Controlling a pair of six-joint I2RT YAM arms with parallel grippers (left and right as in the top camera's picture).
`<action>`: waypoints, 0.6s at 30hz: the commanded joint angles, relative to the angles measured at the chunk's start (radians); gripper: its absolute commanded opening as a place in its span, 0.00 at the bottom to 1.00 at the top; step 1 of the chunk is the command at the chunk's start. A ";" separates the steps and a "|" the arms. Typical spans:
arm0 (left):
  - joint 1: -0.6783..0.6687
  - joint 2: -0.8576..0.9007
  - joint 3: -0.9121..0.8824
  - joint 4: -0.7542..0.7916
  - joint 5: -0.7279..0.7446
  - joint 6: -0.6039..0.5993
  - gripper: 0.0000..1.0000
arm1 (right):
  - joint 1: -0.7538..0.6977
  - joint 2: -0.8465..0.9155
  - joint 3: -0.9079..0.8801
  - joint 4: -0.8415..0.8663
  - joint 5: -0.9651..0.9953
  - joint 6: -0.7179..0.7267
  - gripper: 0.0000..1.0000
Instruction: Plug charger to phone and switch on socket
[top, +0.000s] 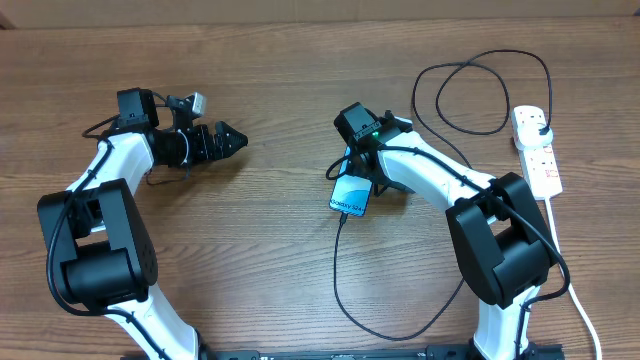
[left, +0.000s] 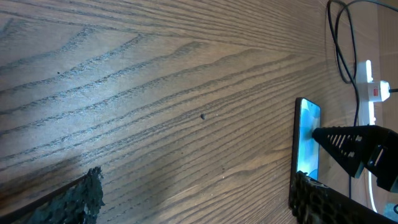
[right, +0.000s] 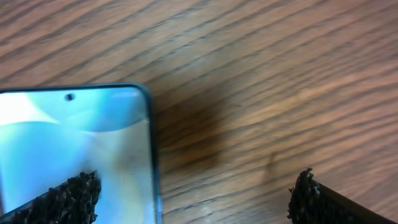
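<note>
Charger cable is looped by the near edge of the surface and appears joined to the near end of the phone, laid flat at the centre, slim, dark-edged, blue-teal screen lit. The right tool is spread wide over the phone's far end; the left tool, wide and empty, is seen towards the left edge. At the right edge, the white socket is fitted with the white plug; switching is judged outstanding.

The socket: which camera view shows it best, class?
Overhead: the whole socket shows from above, end to end. The left wrist view catches only a distant sliver of the socket at the frame's right edge. The right wrist view shows none of it.
</note>
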 joint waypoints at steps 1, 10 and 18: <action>0.002 -0.028 0.003 0.003 -0.003 -0.013 1.00 | -0.010 -0.037 0.016 -0.008 0.065 0.044 1.00; 0.002 -0.028 0.003 0.003 -0.003 -0.013 1.00 | -0.086 -0.036 0.016 -0.085 -0.032 -0.062 1.00; 0.002 -0.028 0.003 0.003 -0.003 -0.013 1.00 | -0.145 -0.036 0.014 -0.112 -0.325 -0.157 1.00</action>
